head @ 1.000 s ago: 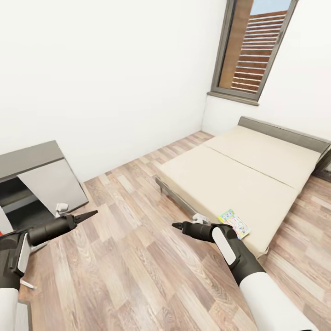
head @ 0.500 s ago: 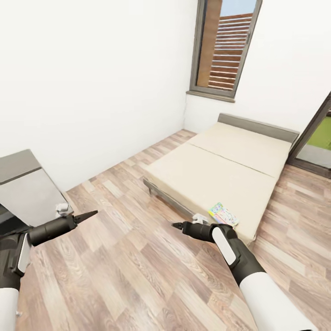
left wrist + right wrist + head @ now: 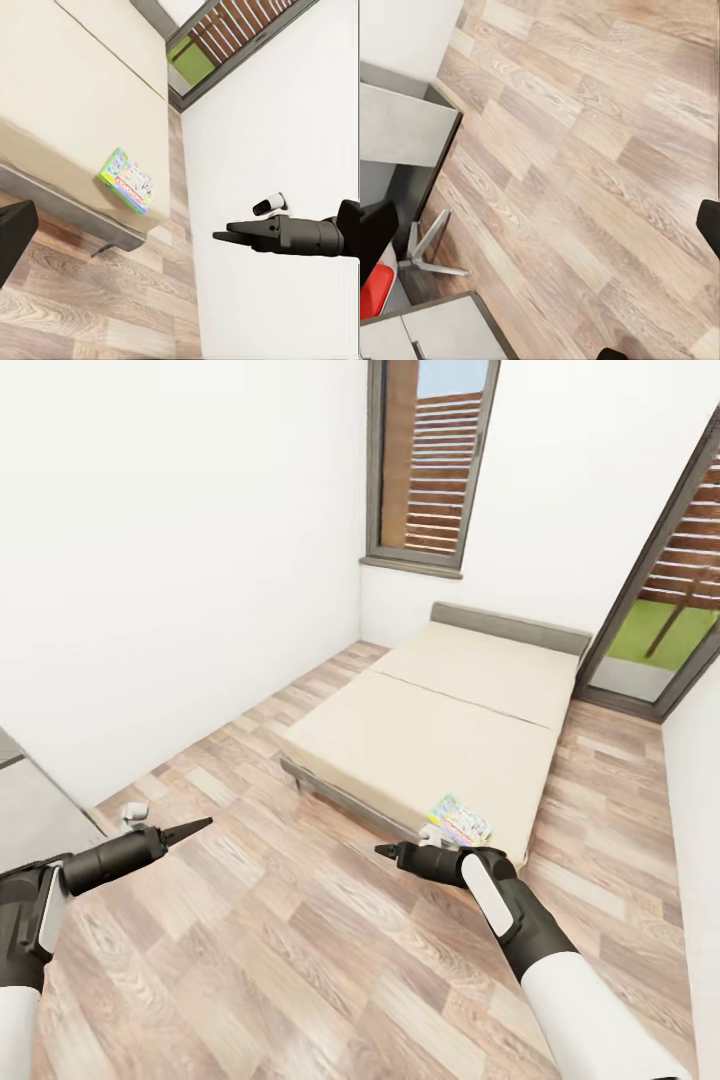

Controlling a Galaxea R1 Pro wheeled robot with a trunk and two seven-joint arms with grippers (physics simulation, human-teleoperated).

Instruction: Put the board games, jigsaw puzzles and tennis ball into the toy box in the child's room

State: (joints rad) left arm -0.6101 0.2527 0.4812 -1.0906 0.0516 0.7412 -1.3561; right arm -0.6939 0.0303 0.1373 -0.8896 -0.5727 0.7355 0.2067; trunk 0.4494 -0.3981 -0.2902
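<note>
Beige bed [image 3: 440, 730], multicolour board game [image 3: 459, 821], wood-plank floor [image 3: 300, 950].

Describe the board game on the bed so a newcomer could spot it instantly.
Find the low beige bed under the tall window. At its near corner, close to the right claw, a flat box lies on the sheet: the board game. It is the only multicoloured thing on the plain sheet.

A low bed [image 3: 450, 730] with a beige sheet and dark grey frame stands on the wood-plank floor [image 3: 300, 950] of a white-walled room, its headboard toward the far wall. One flat, colourful white-and-green board game [image 3: 460, 822] lies on the sheet at the bed's near corner, just beyond the right gripper [image 3: 382, 849]. The left wrist view also catches that box [image 3: 126, 180] near the mattress edge, with bare planks below the frame.
</note>
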